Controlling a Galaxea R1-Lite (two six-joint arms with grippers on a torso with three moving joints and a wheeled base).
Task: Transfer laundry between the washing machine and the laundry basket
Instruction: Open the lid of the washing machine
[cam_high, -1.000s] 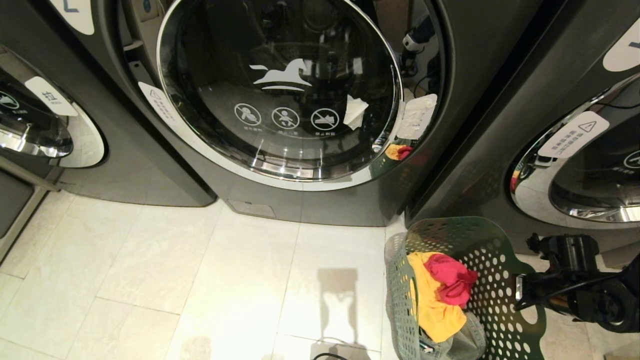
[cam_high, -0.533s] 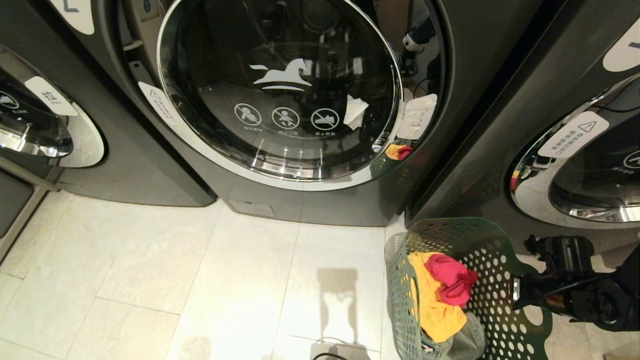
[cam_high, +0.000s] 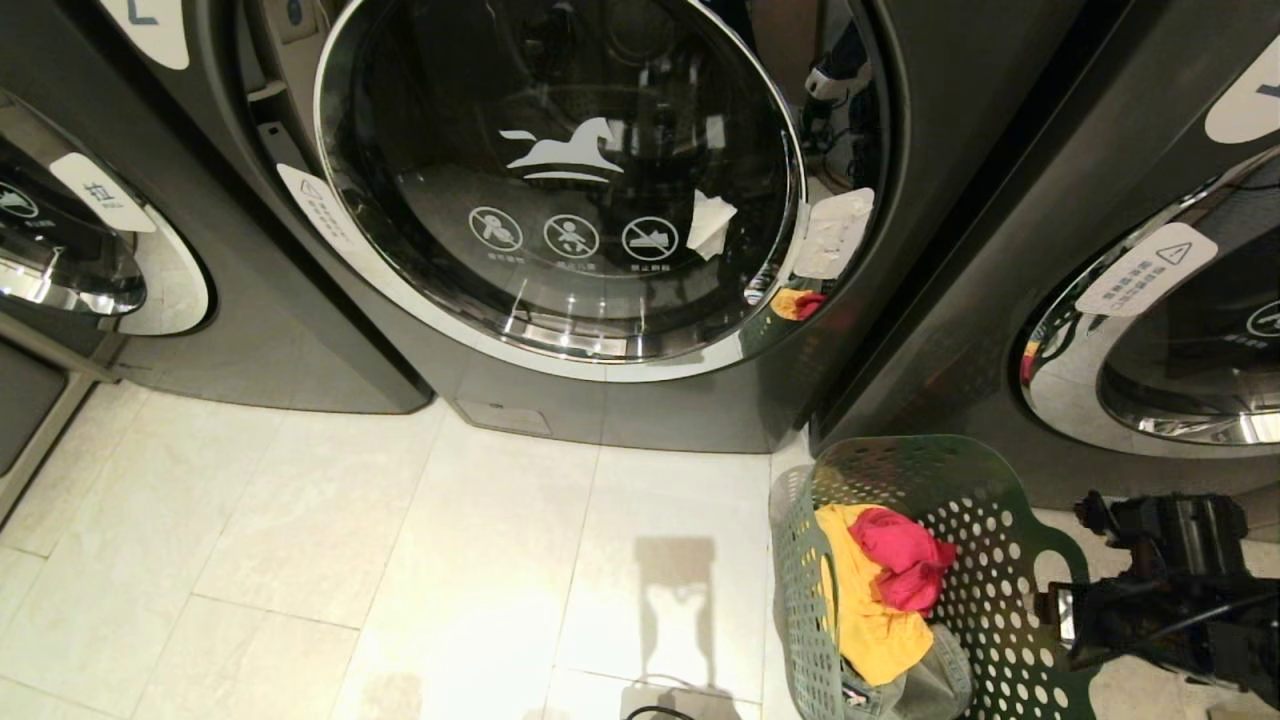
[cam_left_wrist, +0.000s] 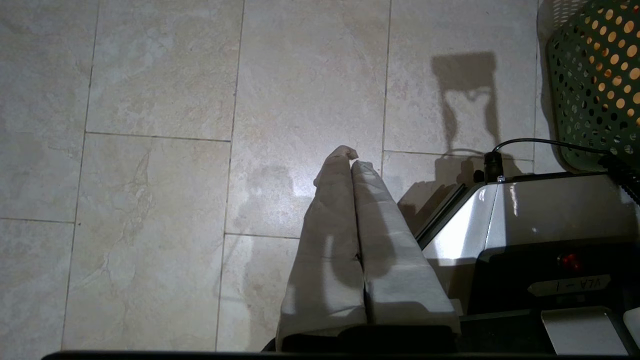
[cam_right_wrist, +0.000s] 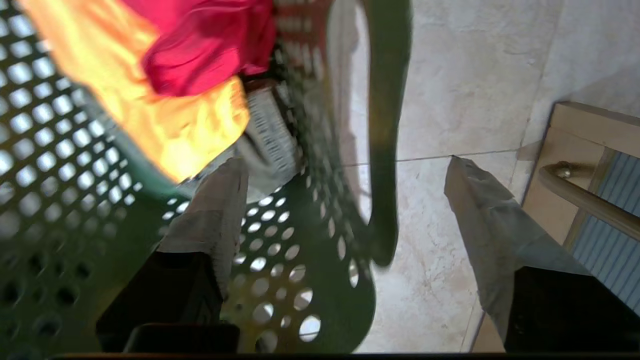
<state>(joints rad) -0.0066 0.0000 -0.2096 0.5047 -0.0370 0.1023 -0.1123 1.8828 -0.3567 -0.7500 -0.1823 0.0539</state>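
The washing machine (cam_high: 620, 400) stands in the middle of the head view, dark grey, with its round chrome-rimmed glass door (cam_high: 560, 180) closed. On the glass there are a white horse figure and three round warning signs. Two like machines stand at its sides, one at the left (cam_high: 90, 260) and one at the right (cam_high: 1150, 330).

The laundry basket (cam_high: 990, 640) stands on the pale tiled floor (cam_high: 400, 560), in front of the gap between the middle machine and the right one. It is dark green plastic with round holes all over and a cut-out handle on its tall side. Inside it lies the laundry: a yellow-orange garment (cam_high: 865, 620), a bright pink-red garment (cam_high: 905, 565) on top of it, and a grey-green one (cam_high: 935, 685) lower down.

The right gripper (cam_right_wrist: 345, 190) is at the outer side of the basket, at the side with the handle. Its two fingers stand wide apart and hold nothing. In the right wrist view one finger (cam_right_wrist: 215, 215) is over the perforated wall and the other (cam_right_wrist: 485, 220) is over the floor, with the handle strip (cam_right_wrist: 382, 150) between them. That view is blurred, so I cannot tell if a finger touches the basket.

The left gripper (cam_left_wrist: 352, 162) hangs over the bare floor, well apart from the basket, with its fingers pressed together and empty. Beside it is a part of the robot's base (cam_left_wrist: 540, 215) with a black cable.
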